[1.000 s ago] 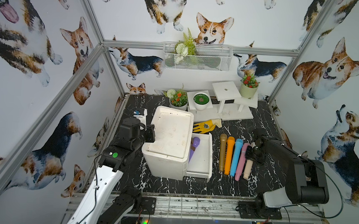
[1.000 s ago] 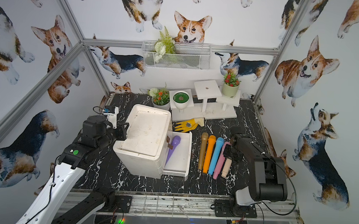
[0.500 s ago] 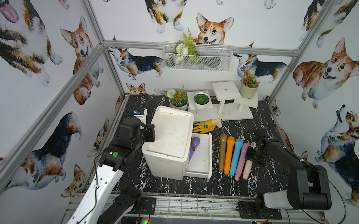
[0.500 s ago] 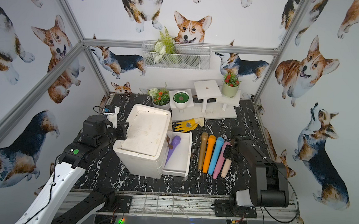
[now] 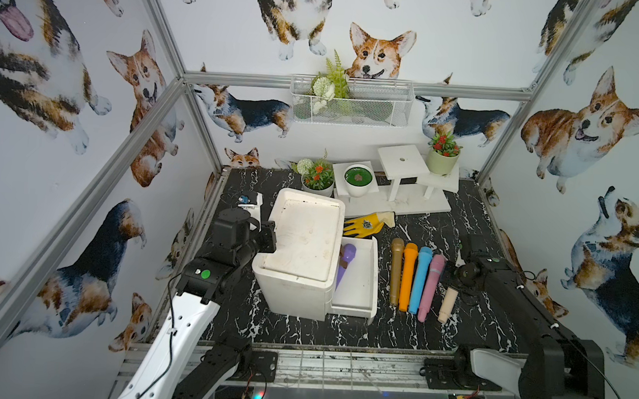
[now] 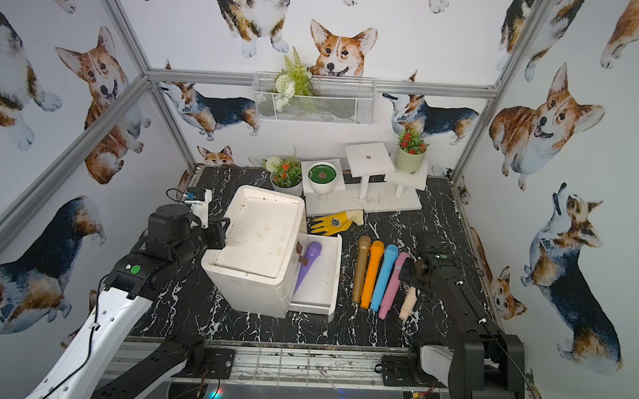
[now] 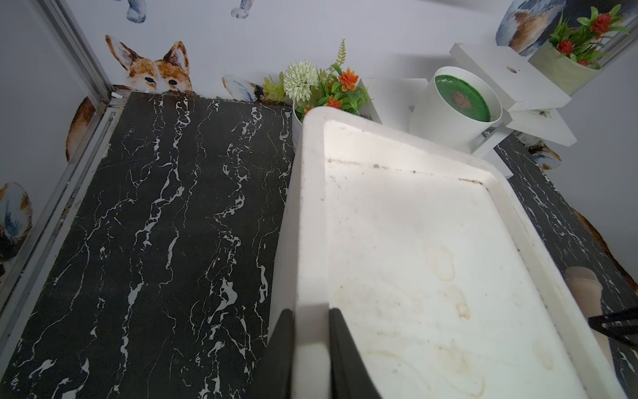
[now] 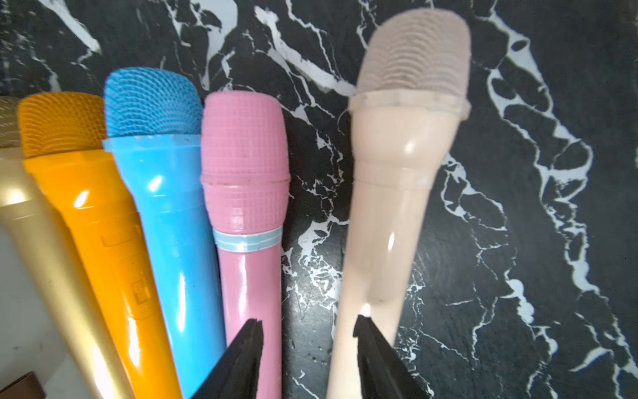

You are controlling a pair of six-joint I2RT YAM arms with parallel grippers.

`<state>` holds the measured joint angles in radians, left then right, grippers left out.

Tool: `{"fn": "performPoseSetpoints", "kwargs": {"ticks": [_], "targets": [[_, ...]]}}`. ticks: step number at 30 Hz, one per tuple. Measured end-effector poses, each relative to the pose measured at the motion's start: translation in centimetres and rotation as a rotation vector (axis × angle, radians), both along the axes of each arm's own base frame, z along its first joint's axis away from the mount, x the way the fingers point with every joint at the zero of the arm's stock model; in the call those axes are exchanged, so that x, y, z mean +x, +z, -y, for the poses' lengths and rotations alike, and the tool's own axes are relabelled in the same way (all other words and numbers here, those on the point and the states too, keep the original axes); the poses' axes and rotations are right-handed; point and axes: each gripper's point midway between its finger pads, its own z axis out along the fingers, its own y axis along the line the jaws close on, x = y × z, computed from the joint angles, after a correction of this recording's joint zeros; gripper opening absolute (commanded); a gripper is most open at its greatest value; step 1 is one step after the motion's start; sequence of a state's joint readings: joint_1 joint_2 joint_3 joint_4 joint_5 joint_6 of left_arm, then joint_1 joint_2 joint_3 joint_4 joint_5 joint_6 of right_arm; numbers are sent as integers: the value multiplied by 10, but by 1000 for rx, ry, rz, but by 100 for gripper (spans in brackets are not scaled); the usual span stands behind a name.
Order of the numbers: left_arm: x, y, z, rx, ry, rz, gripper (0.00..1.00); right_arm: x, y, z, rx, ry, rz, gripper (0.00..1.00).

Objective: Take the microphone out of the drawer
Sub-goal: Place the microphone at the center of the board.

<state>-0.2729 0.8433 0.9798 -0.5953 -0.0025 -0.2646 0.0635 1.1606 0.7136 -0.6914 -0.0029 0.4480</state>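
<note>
Reaching Left Is What the Next Move Turns On

From where I stand, the purple microphone (image 5: pixel 345 266) lies in the open drawer (image 5: pixel 352 310), which sticks out of the white drawer unit (image 5: pixel 303 238) toward the robot's right. Its rounded head points at the back wall and its handle at the robot's base, on a slight slant. Its long axis therefore runs much the same way as the row of loose microphones (image 5: pixel 420 278) on the table.

The right gripper (image 8: pixel 307 324) hangs low over that row with its jaws apart and nothing between them. The beige microphone (image 8: pixel 397 207) lies beneath one finger and the pink microphone (image 8: pixel 245 193) beneath the other. From this pincer the purple one is off to the robot's left, past the rest of the row and over the drawer's side wall.

The left gripper (image 7: pixel 310 312) is clamped on the raised rim of the unit's top, on the side away from the drawer. I judge the right arm to be the free one for the pick. It would travel left, then come down with its jaws set across the handle.
</note>
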Motion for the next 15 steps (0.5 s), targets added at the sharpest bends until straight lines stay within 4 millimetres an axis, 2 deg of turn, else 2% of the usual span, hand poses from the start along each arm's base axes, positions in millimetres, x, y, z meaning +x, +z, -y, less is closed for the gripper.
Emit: {"fn": "performPoseSetpoints", "kwargs": {"ticks": [8,11,15], "targets": [[-1,0,0,-2,0,7,7,-4,0,-1,11,-10,11,52],[-1,0,0,-2,0,8,7,-6,-1,10,-42,-52,2,58],[-1,0,0,-3,0,10,7,-12,10,32,-125,-148,31,60]]}}
